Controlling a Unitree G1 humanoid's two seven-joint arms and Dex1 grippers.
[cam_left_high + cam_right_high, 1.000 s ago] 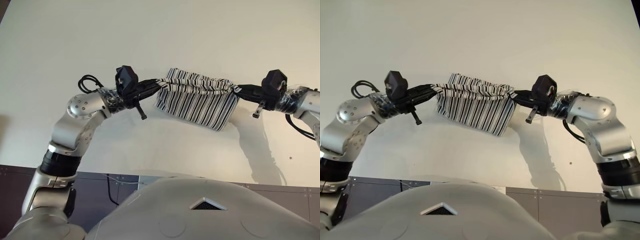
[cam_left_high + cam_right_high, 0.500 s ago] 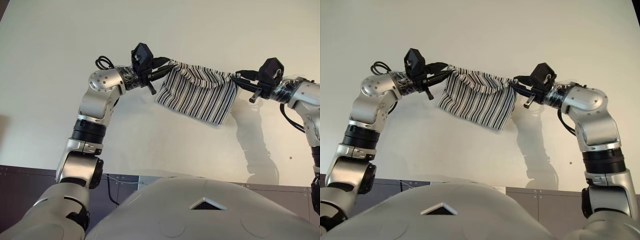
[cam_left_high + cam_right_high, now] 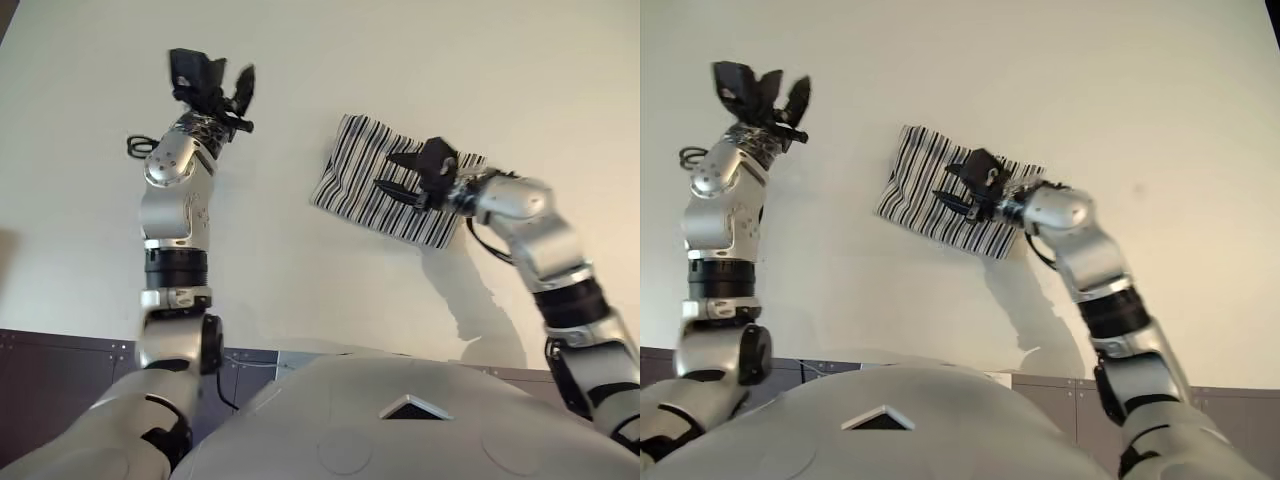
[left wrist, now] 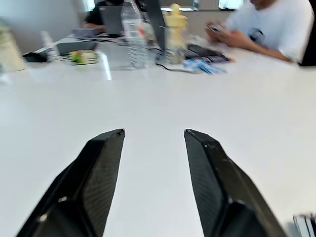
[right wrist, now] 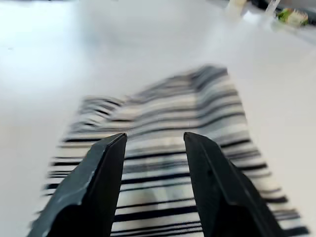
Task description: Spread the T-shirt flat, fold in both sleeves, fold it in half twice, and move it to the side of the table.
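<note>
The striped T-shirt (image 3: 350,175) lies folded into a small rectangle on the white table (image 3: 300,270), right of the middle. My right gripper (image 3: 388,172) hovers open over the shirt's right half, with nothing between its fingers. In the right wrist view the stripes (image 5: 158,101) run just beyond the two spread fingers (image 5: 101,173). My left gripper (image 3: 232,85) is held up to the left of the shirt, well clear of it, open and empty. The left wrist view has its fingers (image 4: 103,168) apart over bare table, with a corner of the shirt (image 4: 306,222) at the edge.
Bare white tabletop surrounds the shirt on all sides. At the far end of the table, in the left wrist view, stand bottles (image 4: 136,34), a laptop and small clutter, with a person seated behind them. The table's near edge (image 3: 300,345) runs close to me.
Both grippers have let go of the shirt, which hung stretched between them and now rests on the table. The left arm swung up and away to the left; the right gripper moved over the shirt.
</note>
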